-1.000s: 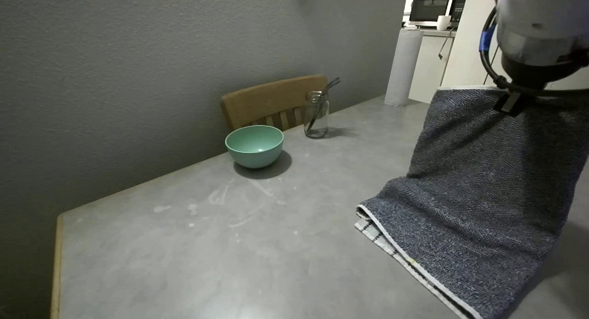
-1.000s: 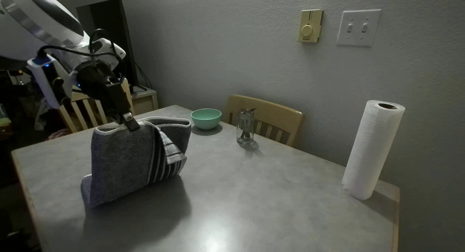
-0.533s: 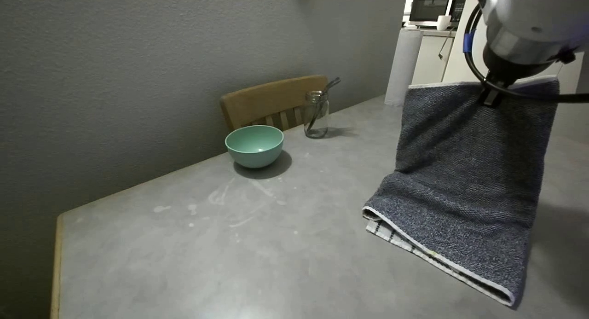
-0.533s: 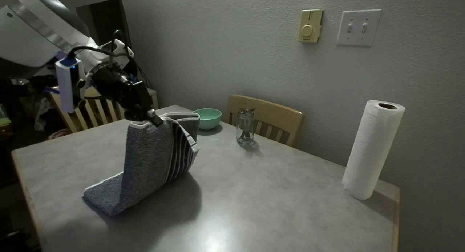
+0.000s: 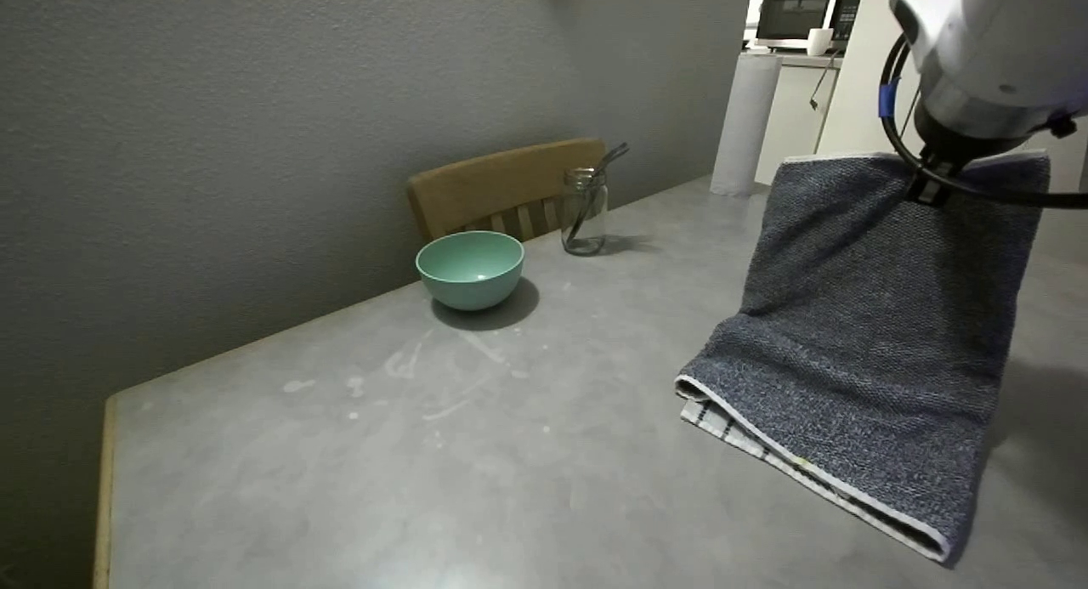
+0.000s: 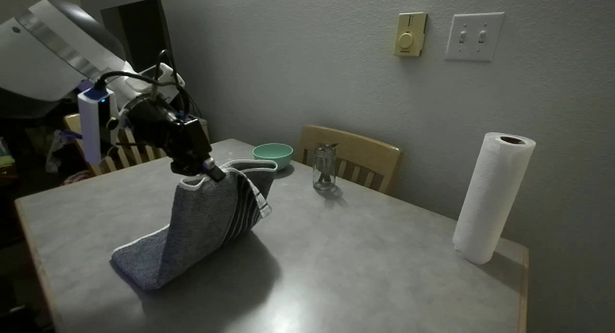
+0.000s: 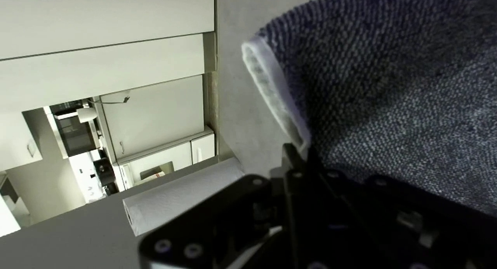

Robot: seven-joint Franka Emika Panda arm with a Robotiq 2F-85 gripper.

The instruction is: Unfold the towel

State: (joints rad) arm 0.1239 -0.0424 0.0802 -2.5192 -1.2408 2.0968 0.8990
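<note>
Grey terry towel (image 6: 202, 217), its top edge pinched in my gripper (image 6: 216, 173) slightly lower than before, drapes folded and white-rimmed onto the table (image 6: 384, 265).

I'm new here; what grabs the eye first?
First, a dark grey towel, its lower end on the table, hangs from the jaws of a white robot arm. A teal bowl near the wall and a tall white paper roll by the table's edge come next.

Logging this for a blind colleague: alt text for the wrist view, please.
Black jaws pinch a dark grey terry-cloth towel at its white-hemmed edge, above a grey tabletop. A cylindrical white paper-towel roll shows at lower left; white cabinets and a dark microwave appear sideways.
</note>
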